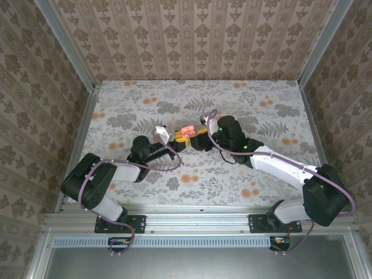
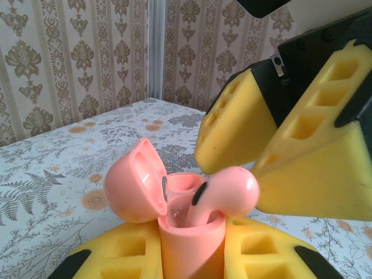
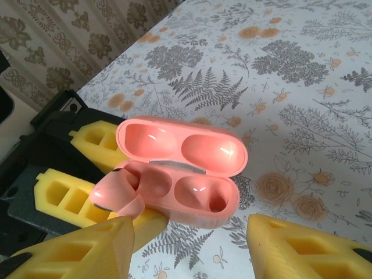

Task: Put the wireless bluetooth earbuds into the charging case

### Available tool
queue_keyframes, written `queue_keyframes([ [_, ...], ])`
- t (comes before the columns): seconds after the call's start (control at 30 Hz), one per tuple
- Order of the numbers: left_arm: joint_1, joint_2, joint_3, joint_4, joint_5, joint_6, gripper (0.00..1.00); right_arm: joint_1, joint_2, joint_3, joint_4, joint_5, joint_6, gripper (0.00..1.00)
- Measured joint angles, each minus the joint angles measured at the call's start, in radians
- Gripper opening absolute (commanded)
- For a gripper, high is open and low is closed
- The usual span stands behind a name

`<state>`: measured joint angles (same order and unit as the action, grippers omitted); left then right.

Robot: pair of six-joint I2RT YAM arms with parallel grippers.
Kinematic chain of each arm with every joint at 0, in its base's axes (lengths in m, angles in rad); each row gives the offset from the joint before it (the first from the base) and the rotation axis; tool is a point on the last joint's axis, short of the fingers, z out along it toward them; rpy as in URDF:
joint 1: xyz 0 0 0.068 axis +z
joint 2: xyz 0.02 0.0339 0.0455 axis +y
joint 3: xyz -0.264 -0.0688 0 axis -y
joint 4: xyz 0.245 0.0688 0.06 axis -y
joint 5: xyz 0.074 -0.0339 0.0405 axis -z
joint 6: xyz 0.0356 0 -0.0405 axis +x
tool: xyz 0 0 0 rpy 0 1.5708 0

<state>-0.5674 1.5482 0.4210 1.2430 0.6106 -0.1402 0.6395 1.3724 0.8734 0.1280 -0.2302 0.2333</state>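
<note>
- Left wrist view: left hand (image 2: 192, 256) clamps open coral-pink plastic charging case (image 2: 135, 187).
- Coral-pink plastic earbud (image 3: 116, 195) leans in case's 9 o'clock socket; right hand (image 3: 189, 238) gapes, gripping nothing.

I am gripping the charging case (image 3: 200, 195) with my left gripper (image 1: 181, 137), one finger pressing on each side of the case's base, and I am holding it above the table (image 3: 302, 116). The case's lid (image 3: 180, 145) is standing open, tipped back behind the two sockets. One earbud (image 3: 116, 192) is leaning in the socket at one end of the case, with its stem down inside and its head sticking out above the rim. My right gripper (image 3: 190, 228) is hovering just above the case on the side opposite the lid, jaws parted. One finger is resting against the earbud's head, while the other is standing well clear, out past the case's far end.
</note>
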Motion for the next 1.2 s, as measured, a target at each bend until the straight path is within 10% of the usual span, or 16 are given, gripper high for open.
queue_keyframes([
  [1.2,0.001,-0.013,0.000,0.000,-0.004,-0.007,0.10,-0.007,-0.094,0.006,0.011,-0.064,0.057,0.54],
])
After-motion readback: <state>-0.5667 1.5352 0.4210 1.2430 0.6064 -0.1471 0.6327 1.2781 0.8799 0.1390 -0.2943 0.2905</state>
